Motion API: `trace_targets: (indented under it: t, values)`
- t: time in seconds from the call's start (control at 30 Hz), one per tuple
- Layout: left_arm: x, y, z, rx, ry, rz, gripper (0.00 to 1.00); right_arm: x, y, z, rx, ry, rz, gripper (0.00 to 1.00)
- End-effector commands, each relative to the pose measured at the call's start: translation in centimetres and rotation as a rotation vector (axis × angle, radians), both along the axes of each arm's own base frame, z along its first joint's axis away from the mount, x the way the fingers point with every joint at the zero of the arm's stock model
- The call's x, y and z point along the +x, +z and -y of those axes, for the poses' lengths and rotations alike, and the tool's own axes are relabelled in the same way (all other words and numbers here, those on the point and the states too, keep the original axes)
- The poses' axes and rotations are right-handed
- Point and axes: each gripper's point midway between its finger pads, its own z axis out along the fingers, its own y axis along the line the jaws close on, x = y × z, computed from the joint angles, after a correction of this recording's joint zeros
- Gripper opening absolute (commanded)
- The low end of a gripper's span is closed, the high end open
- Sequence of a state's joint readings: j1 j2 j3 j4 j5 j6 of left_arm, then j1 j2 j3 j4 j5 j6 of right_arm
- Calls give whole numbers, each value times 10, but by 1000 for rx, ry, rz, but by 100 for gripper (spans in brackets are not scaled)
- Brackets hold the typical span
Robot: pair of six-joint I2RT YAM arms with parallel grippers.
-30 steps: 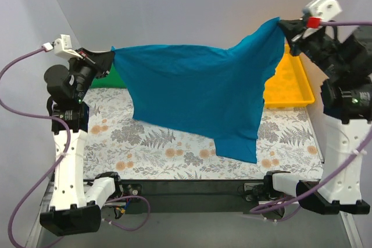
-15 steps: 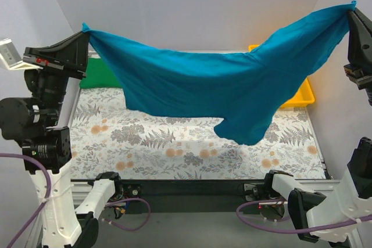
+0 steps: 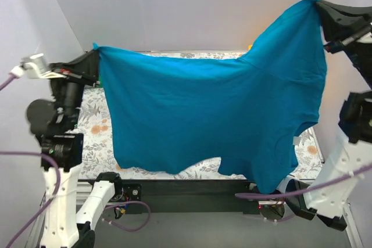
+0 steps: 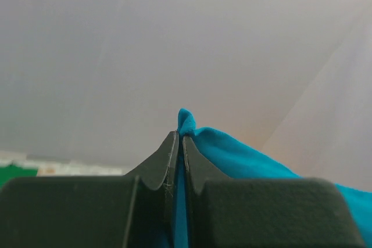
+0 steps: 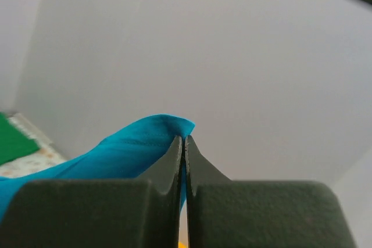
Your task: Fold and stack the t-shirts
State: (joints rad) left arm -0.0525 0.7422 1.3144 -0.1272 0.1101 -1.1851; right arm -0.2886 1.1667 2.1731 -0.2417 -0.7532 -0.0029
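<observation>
Now: teal shirt (image 3: pixel 215 114) hangs spread in air above the surface (image 3: pixel 93 137). Left hand (image 4: pixel 178 146) and right hand (image 5: pixel 183 146) each pinch a top corner. Step, as judged: spreading before folding. Next: lower it flat, level the higher right corner.

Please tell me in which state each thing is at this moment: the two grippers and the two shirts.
teal-blue t-shirt: unfolded, held up by two corners, hanging spread out.
left gripper: shut on one corner of the teal-blue t-shirt.
right gripper: shut on the other corner, held higher than the left one.
green t-shirt: mostly out of view; folded or not, cannot tell.
</observation>
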Motion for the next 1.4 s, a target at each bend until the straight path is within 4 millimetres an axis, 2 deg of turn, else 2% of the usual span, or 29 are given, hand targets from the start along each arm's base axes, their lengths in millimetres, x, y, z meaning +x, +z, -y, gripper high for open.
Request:
trace_targets:
  t: [0.0,0.03,0.07,0.1,0.17,0.2,0.23,0.27,0.3,0.37,0.4,0.47,0.5,0.53,0.63,0.67,0.8,0.9,0.93,1.03,1.07,1.13,1.17,1.2,1.23,1.27,1.3,1.33,1.37]
  values:
    - [57,-88,-10,-9,71,-216,0,70,-73,-7,26,220,-246,1]
    - [66,-106,-11,-8,84,-254,0,81,-88,-11,24,251,-278,1]
    - [82,-150,-12,-3,94,-338,0,98,-112,-13,34,257,-334,1]
    - [93,-174,-20,-18,141,-391,0,115,-149,-35,29,304,-419,1]
    - [107,-222,-24,-22,167,-484,0,150,-212,-46,-52,214,-499,1]
    - [117,-270,-29,-23,203,-590,0,150,-237,-72,-87,261,-537,1]
    - [121,-290,-30,-45,210,-637,0,169,-287,-72,-118,197,-613,1]
    - [125,-304,-31,-56,218,-668,0,183,-315,-78,-132,174,-659,1]
    - [132,-339,-31,-55,225,-757,0,192,-338,-83,-141,159,-692,1]
    - [146,-358,-32,-84,225,-793,0,222,-377,-75,-136,66,-719,1]
    - [155,-385,-31,-76,230,-868,0,239,-407,-74,-145,44,-775,1]
    - [171,-396,-35,-72,236,-902,0,266,-425,-67,-156,-22,-769,1]
    - [179,-419,-35,-62,240,-964,0,280,-451,-67,-167,-38,-817,1]
    - [189,-415,-40,-63,246,-956,0,288,-458,-66,-176,-51,-825,1]
    - [204,-433,-42,-43,240,-996,0,309,-469,-64,-176,-78,-839,1]
    - [211,-428,-55,-50,266,-982,0,315,-474,-64,-178,-86,-848,1]
    - [226,-426,-67,-45,292,-972,0,330,-457,-67,-161,-90,-814,1]
    - [236,-411,-70,-38,286,-938,0,335,-441,-67,-154,-92,-787,1]
    - [237,-407,-70,-36,281,-927,0,333,-440,-68,-154,-85,-793,1]
    - [233,-372,-67,-35,248,-845,0,310,-408,-76,-147,-6,-759,1]
    - [226,-341,-65,-41,238,-774,0,293,-373,-76,-128,17,-696,1]
    - [215,-305,-62,-64,225,-688,0,259,-338,-87,-128,115,-667,1]
    - [200,-264,-55,-75,188,-594,0,235,-301,-89,-121,148,-608,1]
    - [191,-239,-53,-89,178,-536,0,220,-284,-91,-115,176,-602,1]
    - [181,-217,-49,-119,155,-489,0,199,-255,-93,-117,217,-584,1]
    - [161,-183,-45,-133,137,-407,0,178,-230,-91,-116,224,-540,1]
    - [151,-165,-42,-147,120,-365,0,163,-219,-89,-121,227,-541,1]
    - [132,-136,-37,-174,91,-300,0,143,-178,-83,-121,211,-451,1]
    - [122,-122,-33,-191,68,-271,0,130,-157,-79,-121,196,-407,1]
